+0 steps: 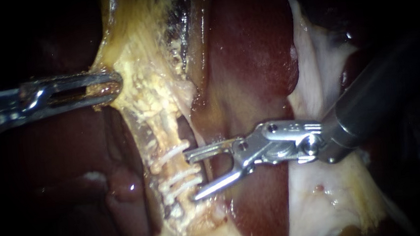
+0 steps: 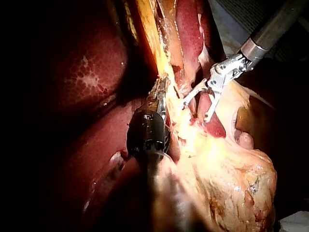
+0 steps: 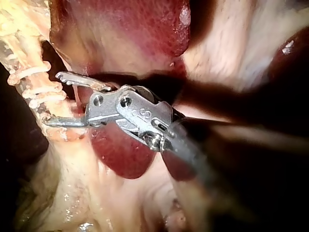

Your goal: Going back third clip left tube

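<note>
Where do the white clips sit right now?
In the endoscope view, the white clips cross the pale tube left of centre, just ahead of the right instrument, jaws open.

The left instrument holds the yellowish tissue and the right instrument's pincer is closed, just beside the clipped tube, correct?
Not quite: the right instrument's pincer is open, a clear gap and nothing in it, as the endoscope view shows. It does sit just beside the clipped tube, and the left instrument holds the yellowish tissue.
</note>
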### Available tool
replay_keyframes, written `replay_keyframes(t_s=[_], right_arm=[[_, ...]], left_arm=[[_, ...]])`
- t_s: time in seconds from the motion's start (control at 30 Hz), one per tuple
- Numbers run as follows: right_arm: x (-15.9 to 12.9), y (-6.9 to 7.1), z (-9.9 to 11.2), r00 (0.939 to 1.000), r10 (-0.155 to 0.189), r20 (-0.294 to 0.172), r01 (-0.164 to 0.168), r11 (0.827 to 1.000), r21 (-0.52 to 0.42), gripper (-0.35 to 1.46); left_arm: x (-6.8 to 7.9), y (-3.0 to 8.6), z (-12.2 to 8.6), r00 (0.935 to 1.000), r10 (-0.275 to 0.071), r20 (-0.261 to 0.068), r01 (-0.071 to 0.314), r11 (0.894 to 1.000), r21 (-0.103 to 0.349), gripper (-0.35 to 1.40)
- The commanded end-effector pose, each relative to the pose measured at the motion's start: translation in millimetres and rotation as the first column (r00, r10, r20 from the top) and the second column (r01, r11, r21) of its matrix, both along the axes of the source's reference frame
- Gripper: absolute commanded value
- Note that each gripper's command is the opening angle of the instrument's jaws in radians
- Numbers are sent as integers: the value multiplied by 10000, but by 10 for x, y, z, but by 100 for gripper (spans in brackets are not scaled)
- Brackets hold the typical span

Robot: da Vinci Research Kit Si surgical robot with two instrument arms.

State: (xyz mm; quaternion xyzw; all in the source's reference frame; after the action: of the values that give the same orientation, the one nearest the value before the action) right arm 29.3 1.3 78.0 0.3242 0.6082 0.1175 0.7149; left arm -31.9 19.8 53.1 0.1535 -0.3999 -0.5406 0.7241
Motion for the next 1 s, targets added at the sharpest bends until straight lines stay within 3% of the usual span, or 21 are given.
replay_keyframes(t_s=[0.03, 0.53, 0.73, 1.0], right_arm=[[-3, 2, -2, 10000, 27, -1, -27, 10000, -59, 60], [-70, 44, -53, 9991, 391, -172, -413, 9871, -1545, 60], [-79, 47, -57, 9991, 369, -229, -404, 9840, -1737, 60], [-83, 47, -58, 9991, 325, -287, -374, 9810, -1903, 60]], left_arm=[[0, 0, 1, 10000, 1, -2, -1, 10000, -1, -35], [-1, 0, 1, 10000, -2, -5, 2, 10000, -5, -35], [-7, -4, 6, 10000, 30, 38, -30, 10000, -12, -35], [-24, -12, 37, 9998, 165, 120, -166, 9998, 95, -35]])
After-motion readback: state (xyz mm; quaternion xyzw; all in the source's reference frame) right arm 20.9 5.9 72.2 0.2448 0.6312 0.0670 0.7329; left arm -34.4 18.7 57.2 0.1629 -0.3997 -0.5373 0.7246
